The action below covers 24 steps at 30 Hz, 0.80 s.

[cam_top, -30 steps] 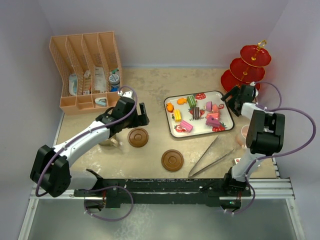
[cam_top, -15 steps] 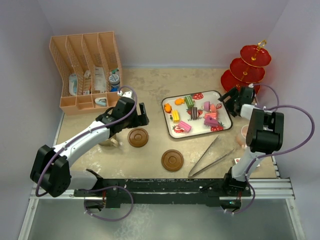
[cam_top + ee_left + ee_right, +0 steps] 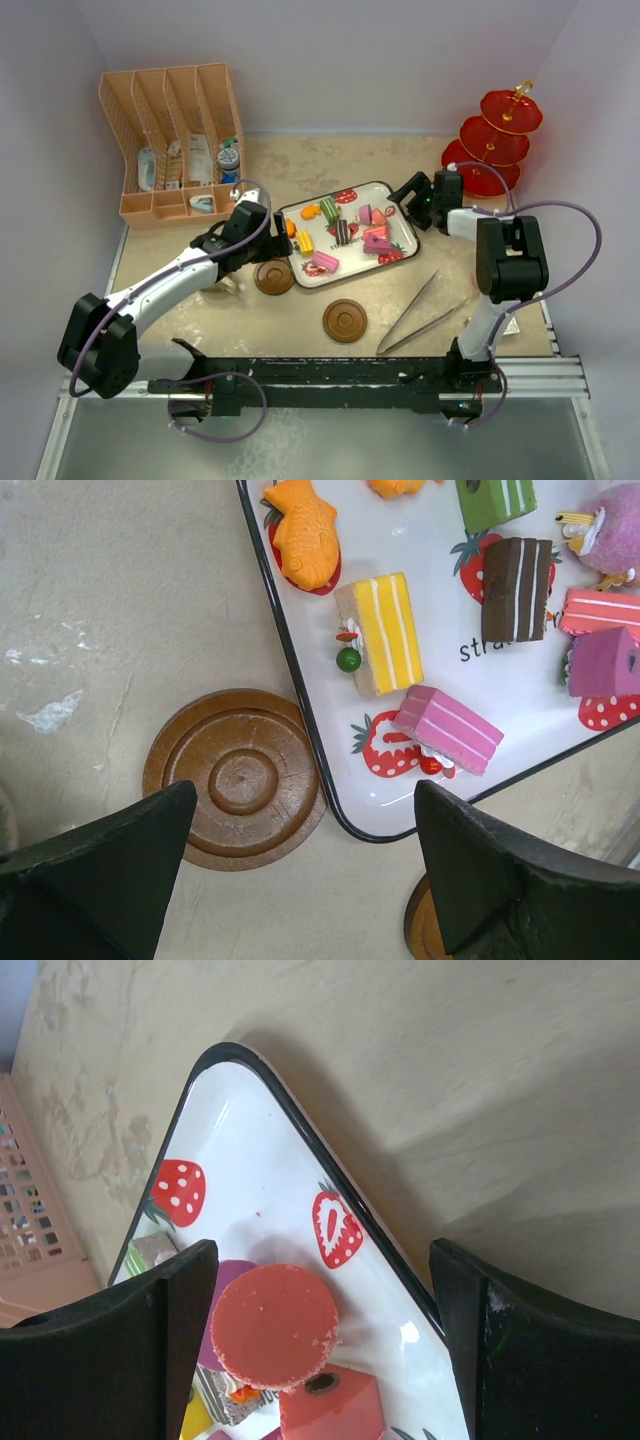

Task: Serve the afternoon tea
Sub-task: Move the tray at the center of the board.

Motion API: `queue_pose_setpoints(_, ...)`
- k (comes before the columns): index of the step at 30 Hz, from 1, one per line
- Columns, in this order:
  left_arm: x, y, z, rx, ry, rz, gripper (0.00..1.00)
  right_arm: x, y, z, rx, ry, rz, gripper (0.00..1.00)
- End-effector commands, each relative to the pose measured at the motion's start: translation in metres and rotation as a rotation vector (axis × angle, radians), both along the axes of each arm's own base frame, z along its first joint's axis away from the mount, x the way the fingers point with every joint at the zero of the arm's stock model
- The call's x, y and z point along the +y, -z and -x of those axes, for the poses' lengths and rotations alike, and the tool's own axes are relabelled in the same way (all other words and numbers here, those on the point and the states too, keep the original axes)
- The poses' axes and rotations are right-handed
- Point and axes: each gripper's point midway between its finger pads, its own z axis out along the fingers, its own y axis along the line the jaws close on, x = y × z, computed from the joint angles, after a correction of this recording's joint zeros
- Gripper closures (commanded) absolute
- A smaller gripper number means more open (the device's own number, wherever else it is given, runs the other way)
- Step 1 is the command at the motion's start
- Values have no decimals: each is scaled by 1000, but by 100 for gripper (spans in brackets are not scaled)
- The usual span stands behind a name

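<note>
Two saucers (image 3: 275, 276) (image 3: 345, 321), one red stand (image 3: 497, 140), one tray (image 3: 520, 695) — left claw (image 3: 305, 790), right claw (image 3: 322, 1250) both spread wide.

We find the white dark-rimmed metal tray (image 3: 352, 268) askew near the middle of the beige stone-look tabletop (image 3: 300, 165), with the small colourful toy cakes (image 3: 343, 232) lying on it. One brown round wooden saucer (image 3: 274, 277) sits against the rim at the tray's near left corner; the second brown round saucer (image 3: 345, 321) lies closer to us, in front of the tray. The long metal tongs (image 3: 410, 309) lie right of that second saucer. The red three-tier stand (image 3: 495, 143) is at the far right, behind the tray; the peach divided plastic rack (image 3: 160, 208) is at the far left.
</note>
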Motion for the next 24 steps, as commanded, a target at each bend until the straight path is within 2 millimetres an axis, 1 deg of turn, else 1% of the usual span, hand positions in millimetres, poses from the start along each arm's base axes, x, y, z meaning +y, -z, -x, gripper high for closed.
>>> queue_pose_setpoints(1,9,-3,3,-27,-44,-6,13,23,7,8,57,-33,-41,11)
queue_pose_setpoints(4,14,-1,6,-27,-59,-14,13,38,5,10,45,-75,-37,11)
queue_pose_setpoints(6,17,-1,8,-28,-67,-19,13,52,6,15,51,-113,-41,11)
queue_pose_setpoints(8,19,-3,8,-37,-73,-19,13,68,8,21,52,-159,-51,11)
queue_pose_setpoints(10,20,-7,9,-45,-78,-17,13,79,9,27,56,-182,-44,11)
queue_pose_setpoints(12,22,-12,9,-55,-81,-15,13,87,9,32,59,-194,-46,11)
queue_pose_setpoints(15,25,-18,11,-67,-87,-21,13,96,4,35,45,-219,-48,11)
queue_pose_setpoints(17,27,-22,12,-74,-88,-25,13,93,-3,32,34,-223,-14,11)
queue_pose_setpoints(19,29,-28,13,-86,-88,-24,13,84,-16,30,28,-227,60,10)
queue_pose_setpoints(20,29,-31,13,-90,-86,-23,13,77,-31,21,5,-204,101,9)
queue_pose_setpoints(22,29,-37,14,-104,-81,-15,13,53,-54,10,-20,-137,221,7)
queue_pose_setpoints(24,29,-44,14,-121,-80,-3,12,23,-76,3,-42,-71,336,5)
